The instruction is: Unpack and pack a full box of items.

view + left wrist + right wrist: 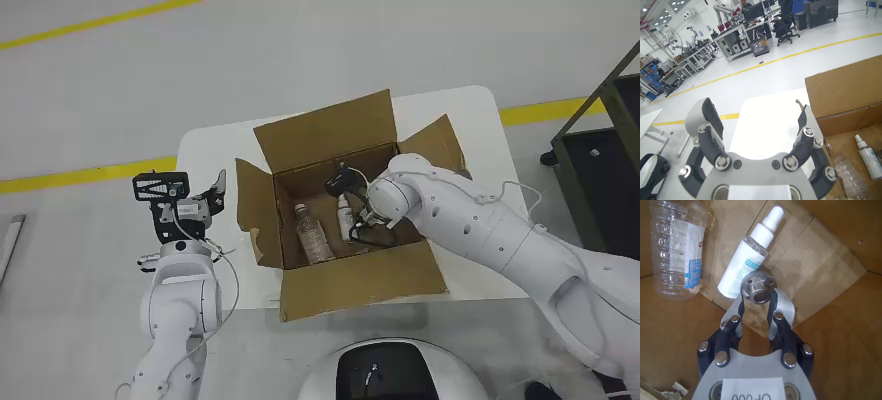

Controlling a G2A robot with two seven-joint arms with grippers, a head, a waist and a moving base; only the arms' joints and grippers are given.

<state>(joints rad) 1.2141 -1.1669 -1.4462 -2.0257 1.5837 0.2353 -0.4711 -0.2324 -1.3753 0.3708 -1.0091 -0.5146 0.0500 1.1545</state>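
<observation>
Flange (759, 289): small steel hub w/ centre bore + bolt holes, sitting low inside box (325, 130), bore axis pointing back at wrist cam. R pincer (758, 299) is opening around it; R arm is angling down into box. Spray bottle (745, 266) and clear bottle (676, 251) are lying flat on box floor, the flange showing just beside the spray bottle's base. L pincer (761, 117) is hanging released over counter (215, 150), left of box.

My white arms (480, 230) trail thin white cables (370, 240). I see my left claw (757, 113) and right claw (758, 296) share grey plates (755, 176), black linkages (710, 144), silver screws (721, 162), ribbed black pads (712, 117) and white labels (753, 389).
</observation>
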